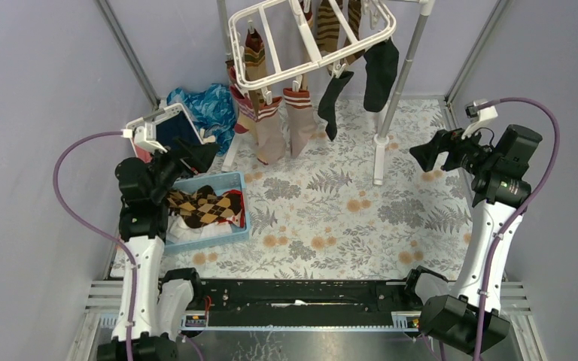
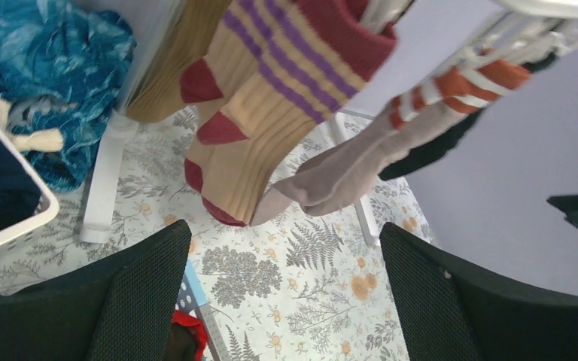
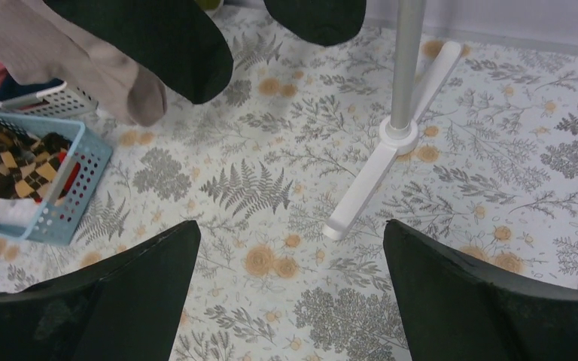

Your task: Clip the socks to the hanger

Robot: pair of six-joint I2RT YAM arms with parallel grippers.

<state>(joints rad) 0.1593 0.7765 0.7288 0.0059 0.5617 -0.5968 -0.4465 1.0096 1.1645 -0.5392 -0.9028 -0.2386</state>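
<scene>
The white hanger stands at the back on its pole. Clipped socks hang from it: tan ones with red-and-white cuffs, black ones and striped ones. A brown-and-yellow argyle sock lies in the blue basket. My left gripper is open and empty above that basket's far side, facing the hanging tan socks; its jaws stand wide. My right gripper is open and empty at the right of the pole, jaws wide. The argyle sock also shows in the right wrist view.
A white slotted laundry basket with dark garments stands at the back left, beside a shiny blue cloth. The stand's white feet rest on the fern-patterned mat. Grey walls close in on both sides.
</scene>
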